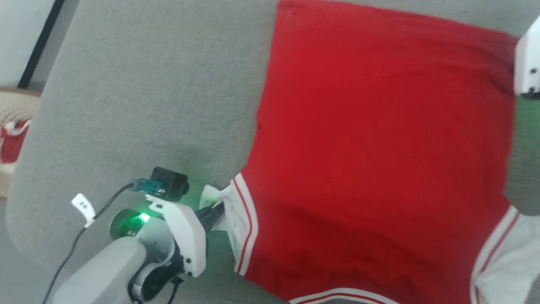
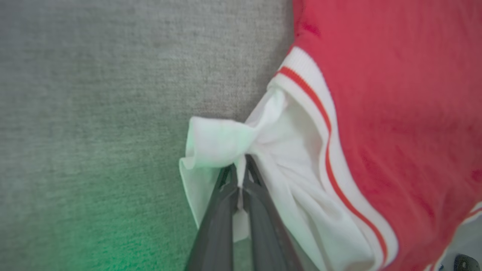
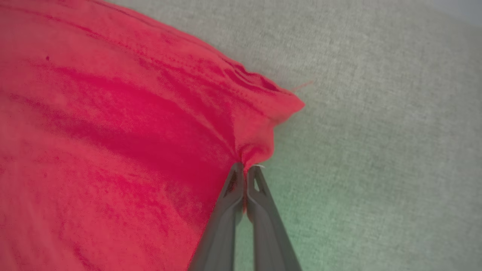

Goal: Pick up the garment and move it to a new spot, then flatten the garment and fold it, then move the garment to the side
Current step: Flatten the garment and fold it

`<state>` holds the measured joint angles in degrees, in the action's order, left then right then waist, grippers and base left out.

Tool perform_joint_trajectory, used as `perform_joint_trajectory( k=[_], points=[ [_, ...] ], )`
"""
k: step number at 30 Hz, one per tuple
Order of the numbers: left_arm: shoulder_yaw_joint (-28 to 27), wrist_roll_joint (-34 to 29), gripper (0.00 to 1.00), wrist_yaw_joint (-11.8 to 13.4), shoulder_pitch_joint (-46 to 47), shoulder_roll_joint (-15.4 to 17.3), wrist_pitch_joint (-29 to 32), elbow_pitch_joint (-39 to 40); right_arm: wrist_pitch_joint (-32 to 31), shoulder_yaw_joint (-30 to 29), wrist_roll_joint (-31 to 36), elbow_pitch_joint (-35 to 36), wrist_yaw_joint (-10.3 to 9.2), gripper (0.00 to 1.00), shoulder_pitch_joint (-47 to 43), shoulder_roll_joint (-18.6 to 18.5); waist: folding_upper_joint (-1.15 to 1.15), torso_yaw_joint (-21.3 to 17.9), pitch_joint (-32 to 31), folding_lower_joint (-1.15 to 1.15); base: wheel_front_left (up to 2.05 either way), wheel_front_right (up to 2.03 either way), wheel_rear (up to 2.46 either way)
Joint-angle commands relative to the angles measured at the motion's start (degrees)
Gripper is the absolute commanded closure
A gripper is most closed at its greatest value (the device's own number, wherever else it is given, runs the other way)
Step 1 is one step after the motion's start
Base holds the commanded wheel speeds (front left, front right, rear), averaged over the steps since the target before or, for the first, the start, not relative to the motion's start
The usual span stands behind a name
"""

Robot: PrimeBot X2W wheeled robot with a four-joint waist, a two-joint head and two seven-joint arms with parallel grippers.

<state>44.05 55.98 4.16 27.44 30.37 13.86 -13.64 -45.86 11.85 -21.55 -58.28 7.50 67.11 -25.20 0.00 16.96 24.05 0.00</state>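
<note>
The left gripper (image 2: 241, 167) is pinched tight on the white sleeve (image 2: 222, 137) of the garment (image 1: 379, 147). The right gripper (image 3: 245, 170) is clamped on its red corner (image 3: 278, 105), both low over the grey surface (image 1: 147, 84).

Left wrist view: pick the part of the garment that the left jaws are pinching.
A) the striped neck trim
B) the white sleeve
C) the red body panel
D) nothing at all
B: the left gripper has its jaws shut on the bunched white sleeve of the garment, with a fold of white cloth caught between them.
</note>
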Motion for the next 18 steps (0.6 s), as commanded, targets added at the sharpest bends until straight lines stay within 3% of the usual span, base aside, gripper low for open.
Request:
perform_joint_trajectory(
  k=[1,6,12,18],
  points=[
    [-1.16,-0.14,1.0,2.62,-0.47,1.39,0.03,-2.33,0.22,1.97,-1.75,2.29,-0.02,1.0,-2.64,0.27,0.0,-2.81,-2.53,0.0,0.0,0.0,0.0],
    [-2.04,0.26,1.0,3.59,-2.09,3.8,0.12,-0.97,0.0,7.92,-8.52,12.63,-0.02,1.0,-9.93,-1.36,0.0,-6.72,-5.33,0.0,0.0,0.0,0.0],
    [-2.78,0.97,1.0,4.58,-3.68,5.67,0.46,0.85,-0.98,10.71,-14.77,24.35,-0.02,1.0,-19.27,-4.74,0.0,-10.09,-7.53,0.0,0.0,0.0,0.0],
    [-3.37,1.62,1.0,6.04,-5.7,8.08,1.12,3.36,-2.3,6.39,-18.7,40.2,-0.01,1.0,-35.56,-7.05,0.0,-13.68,-9.66,0.0,0.0,0.0,0.0]
  ],
)
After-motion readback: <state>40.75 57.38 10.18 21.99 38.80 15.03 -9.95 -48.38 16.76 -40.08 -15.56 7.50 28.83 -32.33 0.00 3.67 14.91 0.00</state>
